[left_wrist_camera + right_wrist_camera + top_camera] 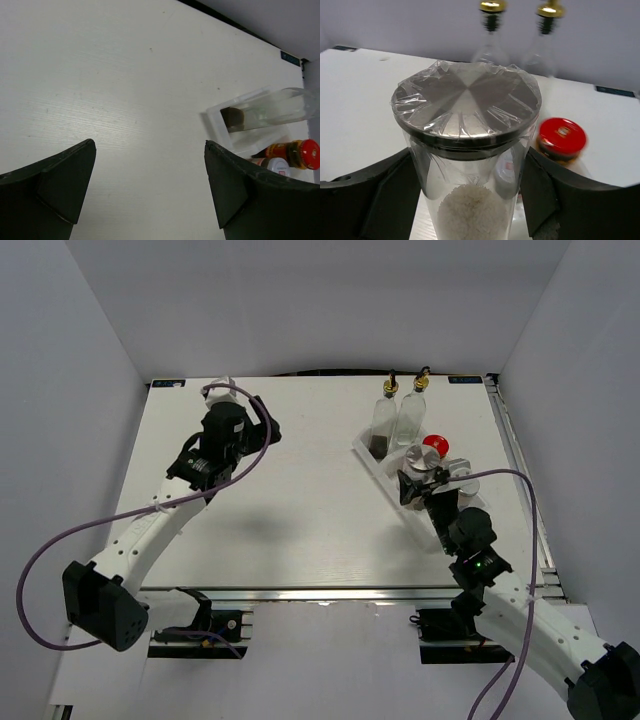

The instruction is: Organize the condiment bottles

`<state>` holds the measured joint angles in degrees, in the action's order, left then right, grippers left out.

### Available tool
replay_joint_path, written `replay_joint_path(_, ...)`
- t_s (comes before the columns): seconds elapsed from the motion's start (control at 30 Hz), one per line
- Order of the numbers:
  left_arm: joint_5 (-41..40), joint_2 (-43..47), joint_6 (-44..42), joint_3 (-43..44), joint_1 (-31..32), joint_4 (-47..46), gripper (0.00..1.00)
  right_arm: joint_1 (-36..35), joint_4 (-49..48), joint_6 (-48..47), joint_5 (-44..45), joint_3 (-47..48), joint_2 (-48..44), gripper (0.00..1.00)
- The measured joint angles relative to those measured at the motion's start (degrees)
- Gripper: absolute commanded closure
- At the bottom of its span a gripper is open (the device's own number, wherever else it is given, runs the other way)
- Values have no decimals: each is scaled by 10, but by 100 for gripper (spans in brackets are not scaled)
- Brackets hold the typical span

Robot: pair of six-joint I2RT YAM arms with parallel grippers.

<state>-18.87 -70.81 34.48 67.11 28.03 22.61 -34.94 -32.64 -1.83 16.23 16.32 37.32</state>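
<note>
shaker (465, 102) in right jaws, red-lidded jar (562, 136) just beside; left jaws wide.

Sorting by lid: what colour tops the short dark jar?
Red; the short dark jar's round lid shows best in the right wrist view.

We see a white table (300, 530) with faint wood grain, and pale grey walls (90, 330) around it. Purple cables (45, 560) trail from the white arms (160, 525). At the upper right of the top view, one clear glass bottle (384, 422) is dark brown at its base. A second clear bottle (412, 412) stands beside it, and both have gold pourers. The jar (435, 445) has a red lid. The shaker (466, 150) is clear, with white grains inside and a silver lid under crinkled transparent film. The left gripper (150, 185) and the right gripper (467, 200) are matte black.
</note>
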Motion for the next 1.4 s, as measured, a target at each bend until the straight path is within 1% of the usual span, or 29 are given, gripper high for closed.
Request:
replay_joint_path(0.13,36,-6,-1,-35,-38,-23,2,9,13,-2,89,-13,-16,63)
replay_joint_path(0.2,52,-6,-2,-51,-57,-33,2,16,12,-3,122,-26,-17,58)
replay_joint_path(0.3,75,-5,-3,-75,-86,-48,2,24,1,-5,159,-57,-17,61)
replay_joint_path(0.4,85,4,-2,-108,-117,-61,2,37,-5,-7,181,-78,-16,60)
replay_joint_path(0.5,96,14,0,-137,-146,-70,2,48,-33,-12,188,-95,-3,58)
replay_joint_path(0.57,99,16,0,-144,-158,-72,2,53,-59,-13,189,-102,6,54)
replay_joint_path(0.7,108,17,0,-146,-161,-82,2,62,-135,-20,184,-125,33,47)
replay_joint_path(0.8,110,21,-1,-149,-161,-86,2,70,-172,-19,181,-128,55,42)
replay_joint_path(0.9,110,26,-1,-153,-161,-88,2,76,-194,-16,174,-128,73,31)
replay_joint_path(1.1,109,37,-2,-158,-161,-93,2,79,-203,-13,161,-129,80,22)
replay_joint_path(1.23,109,40,-2,-159,-161,-94,2,79,-202,-8,158,-132,71,20)
replay_joint_path(1.4,108,40,-2,-159,-161,-93,2,79,-188,-1,161,-133,53,19)
